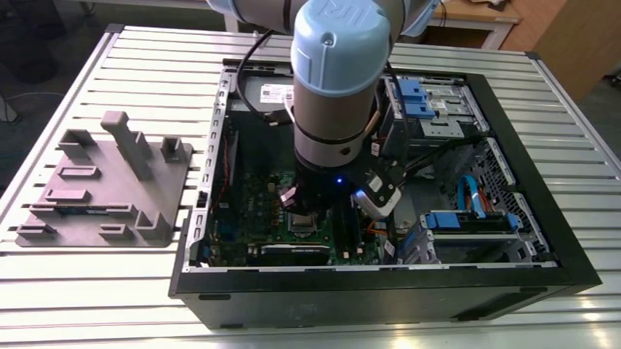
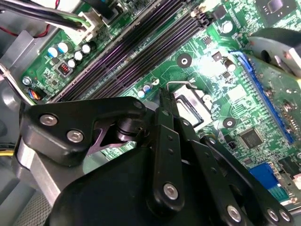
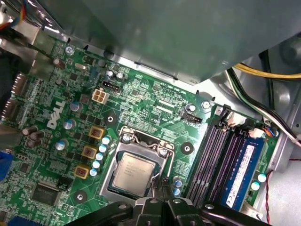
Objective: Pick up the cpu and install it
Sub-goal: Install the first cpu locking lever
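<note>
Closest to us, the gripper [image 3: 164,188] hangs over the socket, its fingers [image 2: 167,136] drawn together on nothing we can see. Just beyond, the cpu [image 3: 135,174] lies seated inside the socket frame [image 3: 143,141] on the motherboard [image 3: 141,103]. Placement looks done, but we cannot tell whether the frame is latched.

White logo lettering marks the motherboard [image 3: 141,113]; cpu [image 3: 135,172] print seems unreadable.

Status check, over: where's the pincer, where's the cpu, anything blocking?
In first wrist view, pincer low at the socket frame edge, by the memory slots. The cpu lies in that frame, top bare. Nothing over it.
</note>
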`<state>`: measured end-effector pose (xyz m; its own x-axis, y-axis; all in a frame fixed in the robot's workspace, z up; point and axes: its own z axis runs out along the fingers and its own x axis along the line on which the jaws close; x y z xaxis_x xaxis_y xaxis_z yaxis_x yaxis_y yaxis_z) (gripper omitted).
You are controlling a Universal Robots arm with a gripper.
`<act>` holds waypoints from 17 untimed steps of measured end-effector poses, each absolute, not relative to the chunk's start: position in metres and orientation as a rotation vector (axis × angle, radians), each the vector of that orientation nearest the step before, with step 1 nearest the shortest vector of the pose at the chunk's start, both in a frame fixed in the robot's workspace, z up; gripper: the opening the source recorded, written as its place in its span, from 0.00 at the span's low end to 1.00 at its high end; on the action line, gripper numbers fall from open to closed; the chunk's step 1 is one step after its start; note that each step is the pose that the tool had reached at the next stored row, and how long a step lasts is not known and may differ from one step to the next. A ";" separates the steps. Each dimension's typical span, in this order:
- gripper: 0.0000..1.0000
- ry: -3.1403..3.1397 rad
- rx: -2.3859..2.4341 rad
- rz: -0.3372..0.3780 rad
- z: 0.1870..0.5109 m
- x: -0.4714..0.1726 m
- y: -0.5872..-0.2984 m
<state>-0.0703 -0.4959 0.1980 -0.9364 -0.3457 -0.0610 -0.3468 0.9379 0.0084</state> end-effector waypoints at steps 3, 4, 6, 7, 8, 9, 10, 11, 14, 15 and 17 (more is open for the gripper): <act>0.10 3.035 -0.543 0.027 0.197 -0.069 -0.497; 0.10 3.035 -0.543 0.027 0.197 -0.069 -0.497; 0.10 3.035 -0.543 0.026 0.197 -0.068 -0.498; 0.10 3.035 -0.543 0.025 0.197 -0.068 -0.499; 0.10 3.035 -0.543 0.025 0.197 -0.068 -0.500; 0.10 3.035 -0.543 0.024 0.197 -0.068 -0.500; 0.10 3.035 -0.543 0.024 0.196 -0.068 -0.501; 0.10 3.035 -0.543 0.024 0.196 -0.068 -0.501; 0.10 3.035 -0.543 0.024 0.196 -0.068 -0.503; 0.10 3.035 -0.543 0.024 0.196 -0.068 -0.504; 0.10 3.035 -0.543 0.024 0.196 -0.068 -0.505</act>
